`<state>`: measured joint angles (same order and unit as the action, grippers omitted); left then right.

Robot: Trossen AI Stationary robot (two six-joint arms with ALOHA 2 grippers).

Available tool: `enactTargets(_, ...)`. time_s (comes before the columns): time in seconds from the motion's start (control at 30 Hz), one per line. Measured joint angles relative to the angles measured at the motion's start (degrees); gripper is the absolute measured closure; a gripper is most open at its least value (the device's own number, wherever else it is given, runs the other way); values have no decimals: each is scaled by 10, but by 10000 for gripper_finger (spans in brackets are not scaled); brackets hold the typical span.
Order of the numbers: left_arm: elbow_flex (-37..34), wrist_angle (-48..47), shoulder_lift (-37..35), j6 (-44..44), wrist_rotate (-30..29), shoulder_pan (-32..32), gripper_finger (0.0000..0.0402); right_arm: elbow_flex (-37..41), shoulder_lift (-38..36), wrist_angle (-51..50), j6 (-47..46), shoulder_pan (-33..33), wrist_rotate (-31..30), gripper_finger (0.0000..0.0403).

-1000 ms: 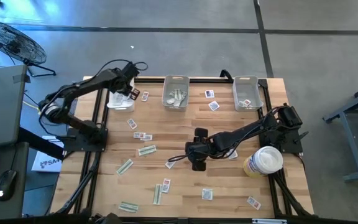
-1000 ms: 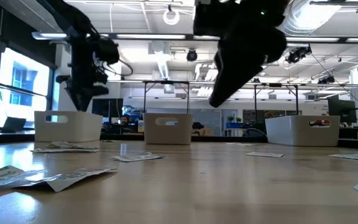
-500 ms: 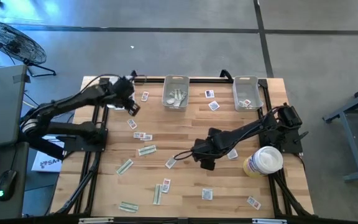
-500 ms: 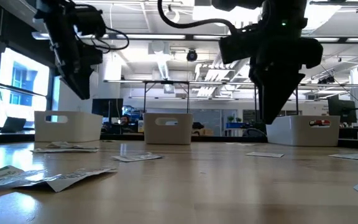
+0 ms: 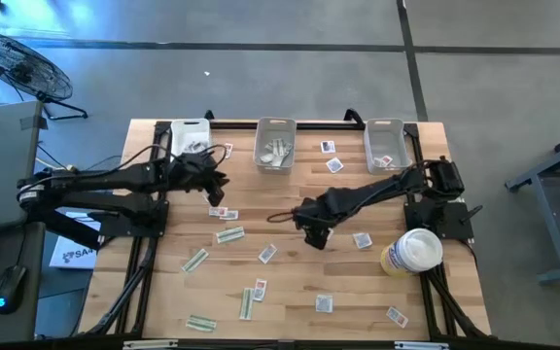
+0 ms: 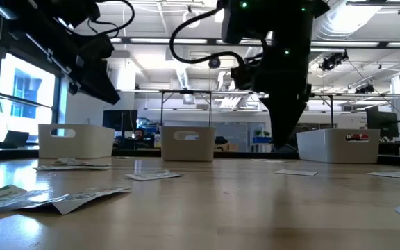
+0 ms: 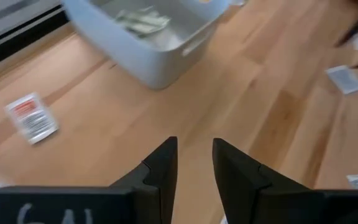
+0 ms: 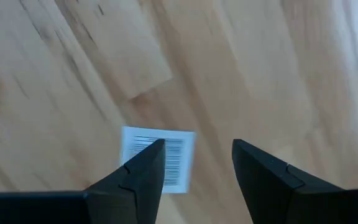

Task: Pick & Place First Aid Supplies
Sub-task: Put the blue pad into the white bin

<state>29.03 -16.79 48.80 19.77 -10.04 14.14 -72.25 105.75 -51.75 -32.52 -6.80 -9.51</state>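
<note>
First aid supplies lie scattered flat on the wooden table (image 5: pixel 290 292): white packets (image 5: pixel 267 253) and pale green strips (image 5: pixel 228 234). My right gripper (image 5: pixel 314 235) hangs open near the table's middle, pointing almost straight down. Its fingers stand over a white packet with a barcode (image 8: pixel 160 155), a little above it. My left gripper (image 5: pixel 214 185) is open and empty at the far left of the table. It slants down toward the middle bin (image 7: pixel 148 31), with a red-marked packet (image 7: pixel 31 116) on the wood beside it.
Three white bins stand along the far edge: left (image 5: pixel 191 136), middle (image 5: pixel 275 144) holding packets, and right (image 5: pixel 385 144). A white-and-yellow round tub (image 5: pixel 411 251) stands at the right. More packets lie near the front edge (image 5: pixel 324 303).
My left gripper has swung away from over the far-left bin, toward the near edge and the table's middle, tipping from pointing down to a shallow slant. My right gripper has shifted a little toward the far edge and rolled about. No packet has moved.
</note>
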Motion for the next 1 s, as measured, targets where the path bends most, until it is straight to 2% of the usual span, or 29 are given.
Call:
enactTargets(0.2, -46, 88, 0, 0, -24, -31, 302, 0, 16, 19, 190, 7, 9, 222)
enactTargets(0.33, -66, 102, 0, 0, -62, -45, 302, 0, 36, 26, 249, 7, 18, 222)
enactTargets(0.43, -81, 112, 0, 2, -86, -49, 302, 0, 45, 10, 261, 8, 7, 222)
enactTargets(0.6, -103, 156, 0, 2, -114, -48, 302, 0, 45, 2, 267, 17, 35, 222)
enactTargets(1.0, -113, 174, 1, 3, -116, -48, 302, -3, 73, 18, 300, 23, 33, 222)
